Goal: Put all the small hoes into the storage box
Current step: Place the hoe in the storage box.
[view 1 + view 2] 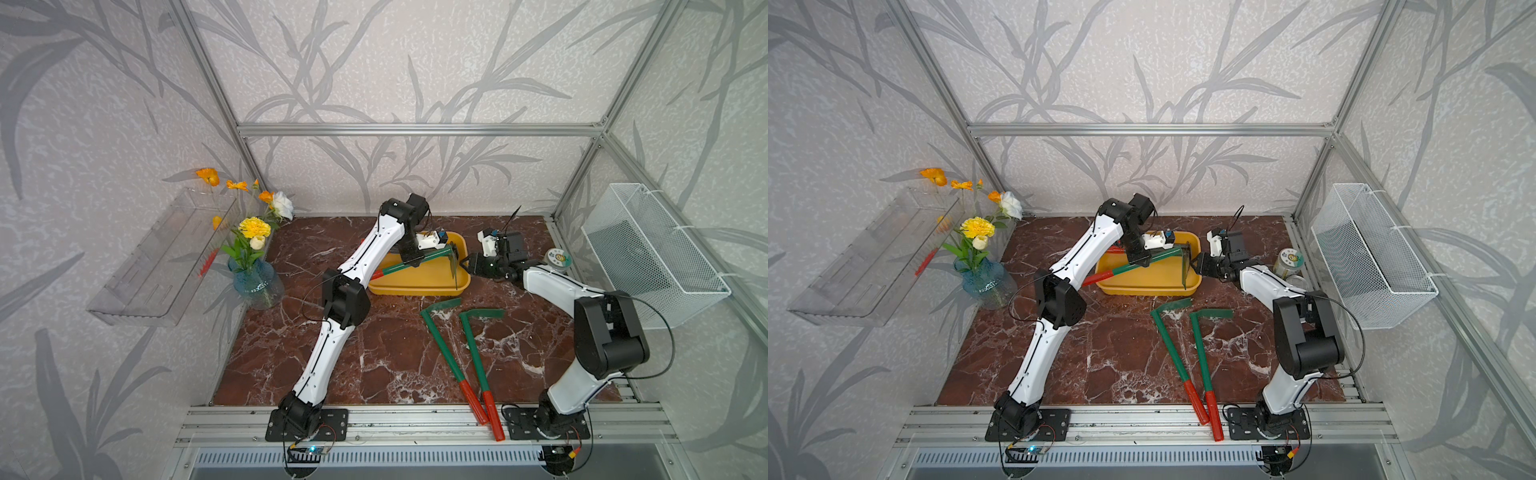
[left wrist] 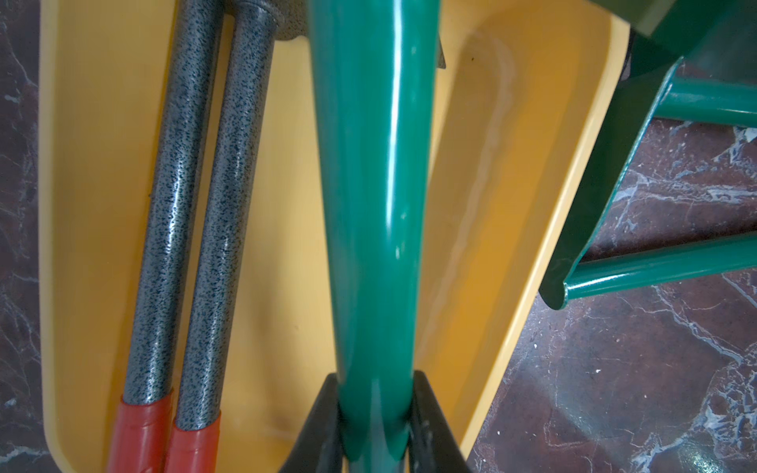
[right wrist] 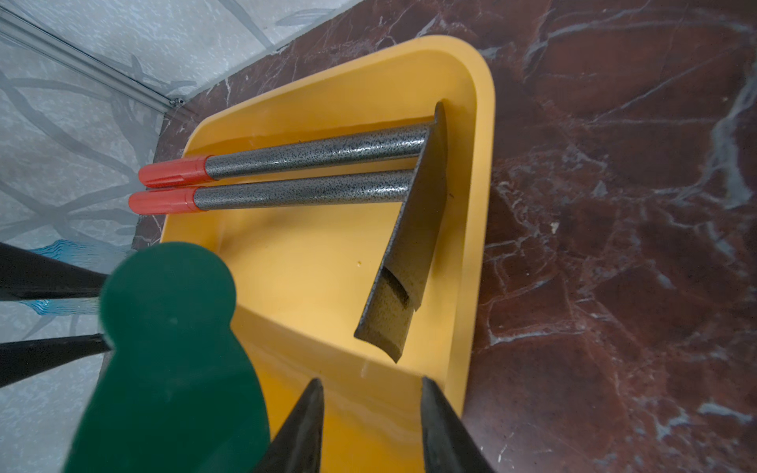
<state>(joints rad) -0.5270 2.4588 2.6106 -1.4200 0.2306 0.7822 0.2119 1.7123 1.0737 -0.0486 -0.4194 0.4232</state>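
Left fingers (image 1: 415, 261) clamp small hoe (image 1: 438, 252) mid-handle — axis along storage box (image 1: 415, 291), blade frame-right. Right fingers (image 1: 468, 264) ajar, empty — beside blade.

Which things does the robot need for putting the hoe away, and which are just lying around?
For the job: green hoe, gripped by the left pincer; yellow storage box.

Just lying about: flower vase; jar; white wire basket; clear trough; two spare green hoes on the table.
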